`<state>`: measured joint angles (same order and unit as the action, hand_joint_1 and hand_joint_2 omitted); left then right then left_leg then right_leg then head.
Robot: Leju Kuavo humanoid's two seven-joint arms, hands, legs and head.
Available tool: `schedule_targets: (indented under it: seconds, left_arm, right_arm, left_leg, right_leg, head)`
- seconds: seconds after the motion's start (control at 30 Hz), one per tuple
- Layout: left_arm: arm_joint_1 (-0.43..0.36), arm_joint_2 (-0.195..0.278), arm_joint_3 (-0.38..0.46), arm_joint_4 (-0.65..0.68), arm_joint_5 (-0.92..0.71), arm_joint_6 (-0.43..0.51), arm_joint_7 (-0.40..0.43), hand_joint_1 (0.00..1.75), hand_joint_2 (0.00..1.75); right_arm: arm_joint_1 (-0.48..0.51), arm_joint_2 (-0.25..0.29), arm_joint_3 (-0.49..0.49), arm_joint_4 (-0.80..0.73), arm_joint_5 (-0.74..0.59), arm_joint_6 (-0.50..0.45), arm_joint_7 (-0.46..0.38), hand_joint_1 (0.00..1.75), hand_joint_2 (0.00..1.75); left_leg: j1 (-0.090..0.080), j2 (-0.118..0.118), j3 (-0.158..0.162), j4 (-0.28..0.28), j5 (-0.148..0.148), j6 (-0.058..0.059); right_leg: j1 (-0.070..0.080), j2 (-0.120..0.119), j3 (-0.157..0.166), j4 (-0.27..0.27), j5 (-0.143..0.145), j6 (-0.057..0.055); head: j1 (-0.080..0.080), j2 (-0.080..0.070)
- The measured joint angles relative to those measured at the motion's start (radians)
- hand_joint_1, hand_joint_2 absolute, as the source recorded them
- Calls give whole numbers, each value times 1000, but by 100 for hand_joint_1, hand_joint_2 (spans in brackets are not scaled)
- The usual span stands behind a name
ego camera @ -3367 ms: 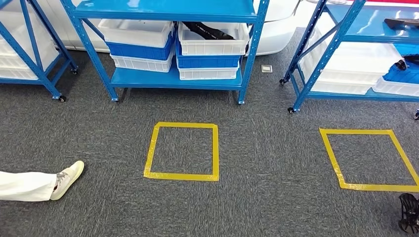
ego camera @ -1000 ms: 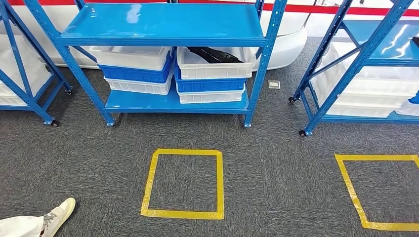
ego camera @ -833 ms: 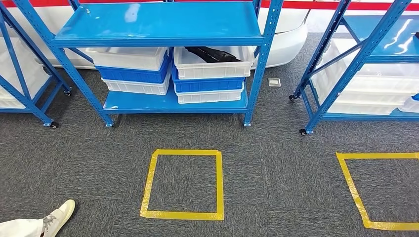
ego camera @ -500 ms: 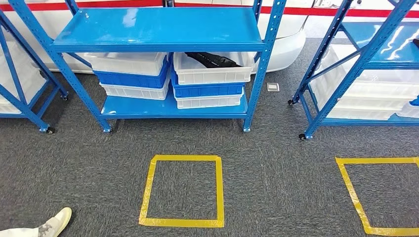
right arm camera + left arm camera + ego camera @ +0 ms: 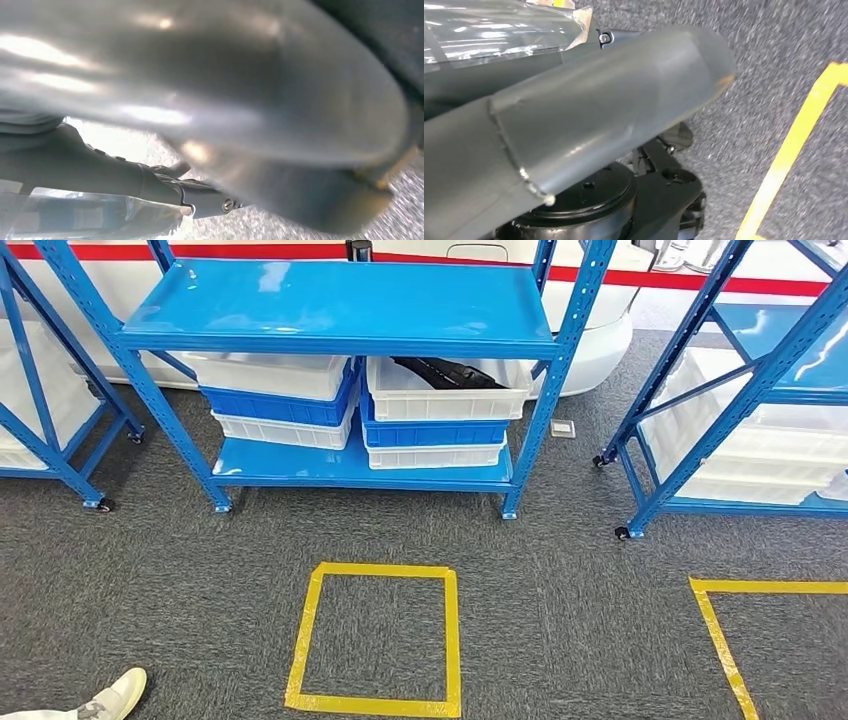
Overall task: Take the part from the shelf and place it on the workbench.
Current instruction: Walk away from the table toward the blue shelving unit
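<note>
Bright, even overhead light; sharp head view, blurred wrist views.

In the head view, pale glare patches sit on the glossy top shelf (image 5: 340, 295) at upper centre, soft shadows lie under the racks, and uprights lean outward toward the frame edges. The left wrist view is soft, its carpet (image 5: 784, 60) smeared. The right wrist view is heavily defocused, with blown-out highlights across its upper left.

my head camera looks forward and down from high up at the blue metal shelf rack (image 5: 345, 360) and grey carpet floor (image 5: 560, 600). both wrist cameras sit close behind my hands, facing that carpet.
</note>
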<state>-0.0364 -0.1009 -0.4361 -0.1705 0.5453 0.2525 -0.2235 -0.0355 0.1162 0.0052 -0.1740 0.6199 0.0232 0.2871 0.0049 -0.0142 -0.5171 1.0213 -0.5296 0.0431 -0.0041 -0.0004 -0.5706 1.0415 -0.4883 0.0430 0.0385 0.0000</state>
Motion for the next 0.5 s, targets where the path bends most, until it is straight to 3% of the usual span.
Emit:
schedule_targets:
  seconds: [0.07, 0.17, 0.23, 0.3, 0.33, 0.37, 0.43, 0.5]
  left_arm:
    - [0, -1, 0, 0, 6, 4, 0, 0, 0]
    - [-2, -1, 1, -1, 10, 8, -5, 0, 0]
    - [-2, 0, 1, -1, 11, 8, -7, 0, 0]
    - [0, 0, 2, -1, 14, 9, -8, 0, 0]
    - [2, 1, 2, -1, 16, 9, -8, 0, 0]
    - [3, 1, 2, -1, 17, 9, -9, 0, 0]
    - [4, 2, 3, -1, 18, 10, -10, 0, 0]
    - [2, 2, 3, 0, 21, 11, -11, 0, 0]
  right_arm:
    - [0, -1, 0, 0, 4, 4, 0, 0, 0]
    - [-2, 0, 0, 0, 10, 9, -1, 0, 0]
    - [-2, 1, 1, -1, 13, 12, -1, 0, 0]
    - [-1, 0, 1, -1, 14, 12, -2, 0, 0]
    - [0, 0, 1, -1, 15, 12, -2, 0, 0]
    - [1, 0, 1, -1, 15, 12, -2, 0, 0]
    - [3, 0, 1, -1, 15, 12, -3, 0, 0]
    - [3, 0, 1, 0, 17, 12, -4, 0, 0]
  left_leg:
    - [-2, 0, 5, -3, -10, -11]
    - [1, 4, 4, 16, -27, -28]
    - [4, 7, -46, 114, -66, -38]
    - [8, 8, -135, 244, -100, -46]
    - [10, 9, -169, 276, -92, -48]
    - [11, 10, -183, 268, -63, -49]
    - [13, 11, -157, 159, 30, -46]
    - [9, 12, -117, 57, 76, -37]
  right_leg:
    - [6, 0, 11, -21, 0, -19]
    - [-3, 3, 31, -36, -2, -38]
    - [-8, 1, 49, -45, -9, -49]
    - [-9, 0, 63, -45, -22, -56]
    - [-9, 1, 71, -45, -30, -56]
    - [-10, 3, 81, -45, -39, -55]
    - [-11, 5, 102, -46, -58, -49]
    - [-7, 6, 119, -48, -79, -38]
  head:
    - [-1, 0]
    - [-2, 0]
    - [-4, 0]
    - [-5, 0]
    - [-5, 0]
    - [-5, 0]
    - [-5, 0]
    - [-4, 0]
